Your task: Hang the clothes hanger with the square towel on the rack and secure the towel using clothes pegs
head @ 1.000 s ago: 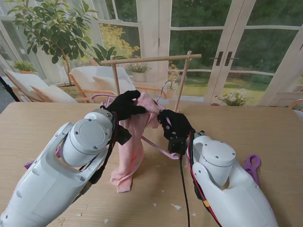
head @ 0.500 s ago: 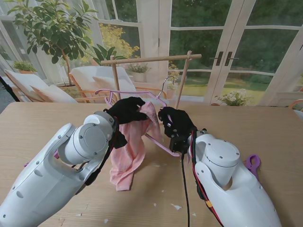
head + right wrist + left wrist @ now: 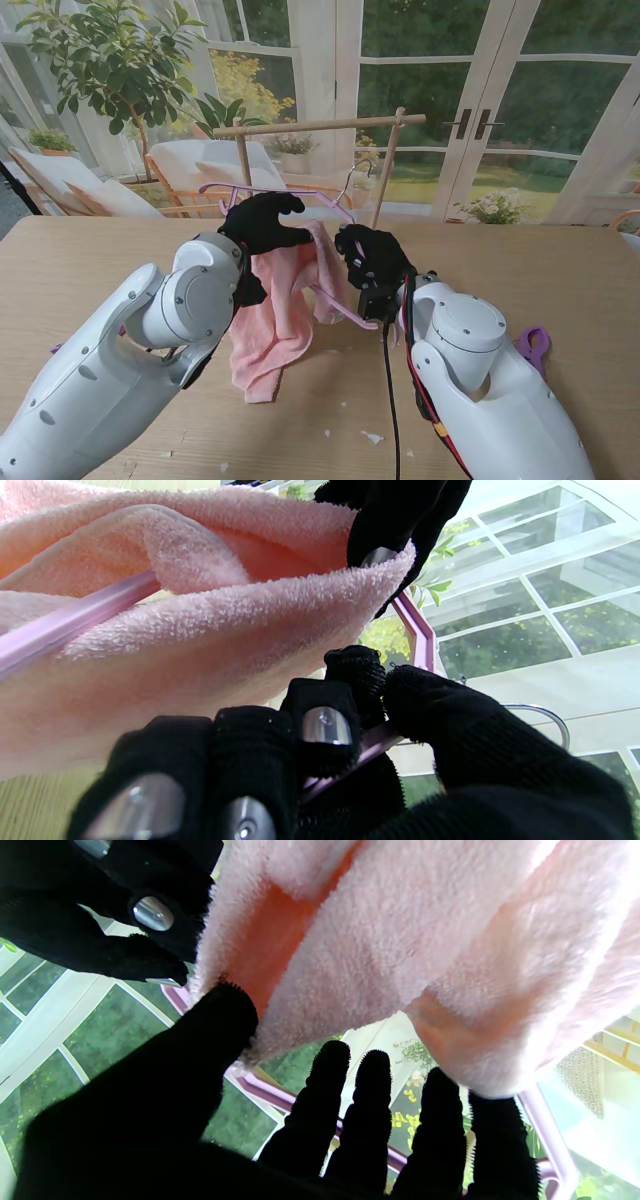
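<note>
while right hand (image 3: pixel 368 262) grips hanger (image 3: pixel 335 300), towel (image 3: pixel 275 320) draped (pink)

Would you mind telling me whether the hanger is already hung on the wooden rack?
Not yet. The right hand holds the pink hanger short of the rack; its hook hangs beneath the bar, not over it.

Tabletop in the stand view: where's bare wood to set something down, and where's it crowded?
Bare: the light wooden table left of the pink square towel, and the far right stretch beyond the purple clothes peg. Crowded: the middle, where both arms, towel and pink plastic hanger bunch before the wooden rack.
</note>
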